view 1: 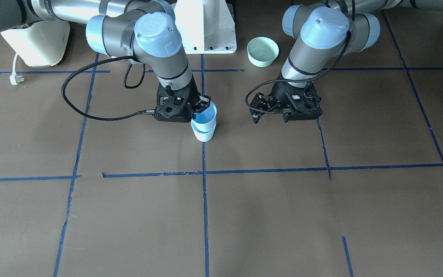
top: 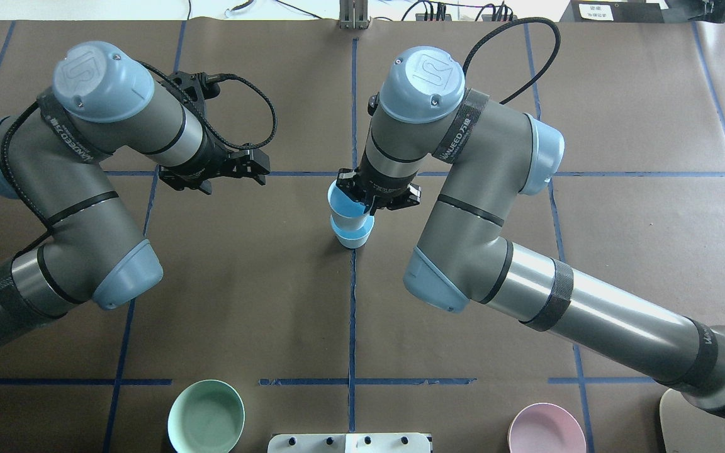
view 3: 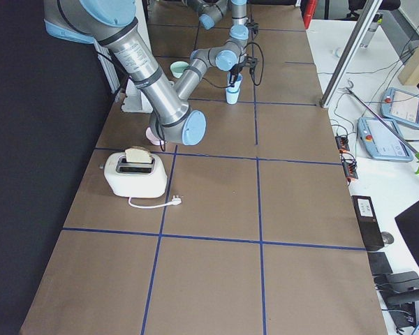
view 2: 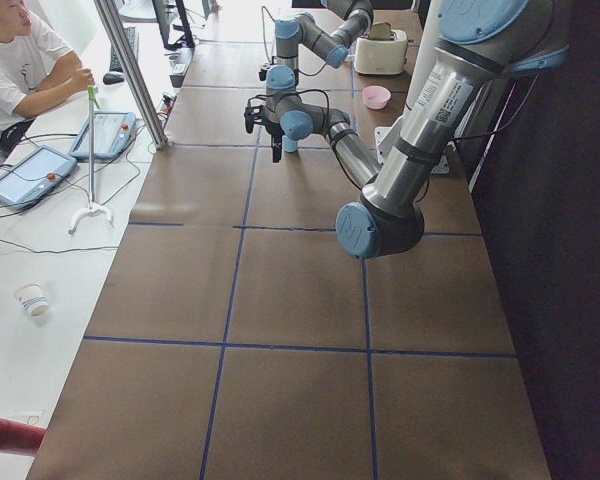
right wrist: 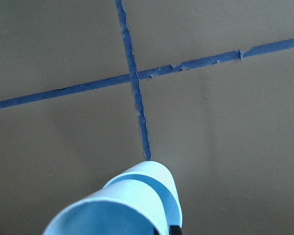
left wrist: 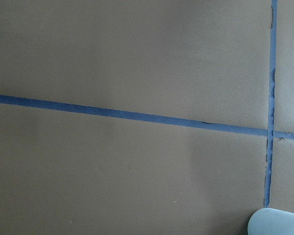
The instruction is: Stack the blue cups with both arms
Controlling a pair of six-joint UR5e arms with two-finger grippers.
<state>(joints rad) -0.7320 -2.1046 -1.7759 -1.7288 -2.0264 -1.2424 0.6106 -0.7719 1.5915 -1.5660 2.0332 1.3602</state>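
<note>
Left gripper (top: 231,179) hangs jaws apart over open desk (top: 243,302), left of centre and well away from every edge. At centre, right gripper (top: 367,204) clamps the rim of the upper cup (top: 345,207), which sits in the lower cup (top: 355,239). The overhead view shows a pink bowl (top: 546,431) at the robot-side edge, which the front view hides.

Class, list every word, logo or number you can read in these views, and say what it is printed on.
"UR" logo: light-blue joint caps of the left arm and right arm.
"VANJEED": black strap on the right arm, another on the left; the characters after it are blurred.
Too small to read: the white label beyond the table's far edge.
No text on the blue cups.
</note>
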